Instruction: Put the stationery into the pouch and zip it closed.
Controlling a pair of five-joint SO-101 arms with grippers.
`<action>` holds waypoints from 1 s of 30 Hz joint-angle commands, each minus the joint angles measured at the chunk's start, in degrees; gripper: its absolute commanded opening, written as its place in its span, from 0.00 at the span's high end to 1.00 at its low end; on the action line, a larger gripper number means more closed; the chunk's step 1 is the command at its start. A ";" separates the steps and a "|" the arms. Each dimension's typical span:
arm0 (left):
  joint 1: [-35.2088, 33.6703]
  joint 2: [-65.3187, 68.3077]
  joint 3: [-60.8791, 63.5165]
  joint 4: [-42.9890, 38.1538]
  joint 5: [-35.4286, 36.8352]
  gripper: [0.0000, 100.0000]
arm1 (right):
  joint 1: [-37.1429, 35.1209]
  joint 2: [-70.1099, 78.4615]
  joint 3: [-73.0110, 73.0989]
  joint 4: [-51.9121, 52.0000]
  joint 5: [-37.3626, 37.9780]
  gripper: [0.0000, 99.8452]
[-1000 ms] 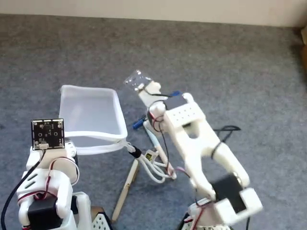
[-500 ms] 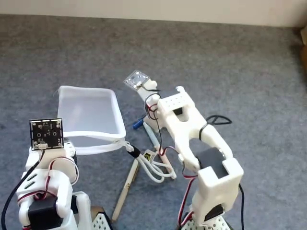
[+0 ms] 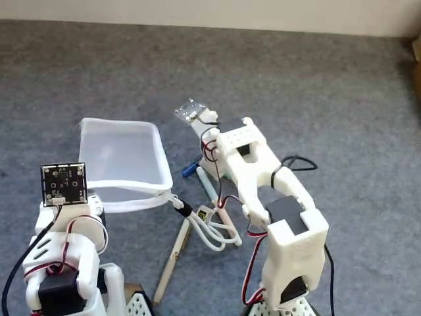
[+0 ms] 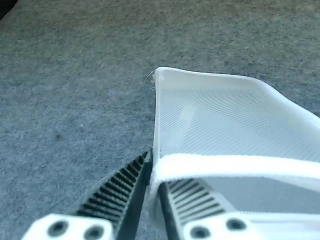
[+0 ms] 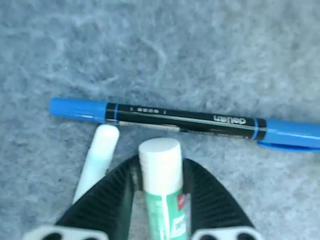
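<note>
Two tools are handling the loading step: the left tool (image 4: 152, 170) is pinching the rim of the white mesh pouch (image 3: 122, 155) at centre left, while the right tool (image 5: 160, 166) is clamping the green-and-white glue stick (image 5: 162, 197) at lower centre, which probably needs lifting into the pouch mouth next.

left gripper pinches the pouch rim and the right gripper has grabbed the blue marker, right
No. The right gripper is shut on the green-and-white glue stick; the blue marker lies free on the carpet, per the right wrist view. The left gripper does pinch the pouch rim.
</note>
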 commanded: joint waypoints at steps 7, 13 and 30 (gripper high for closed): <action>-0.57 0.84 -2.59 0.18 -0.44 0.99 | 0.92 -3.21 -2.77 2.86 -3.34 1.00; -0.48 0.84 -2.77 0.18 -0.44 0.99 | 0.84 -10.07 -1.80 2.86 -4.57 1.00; -0.13 24.13 -19.12 2.90 -0.35 0.99 | 1.10 -15.96 2.24 0.75 -18.73 1.00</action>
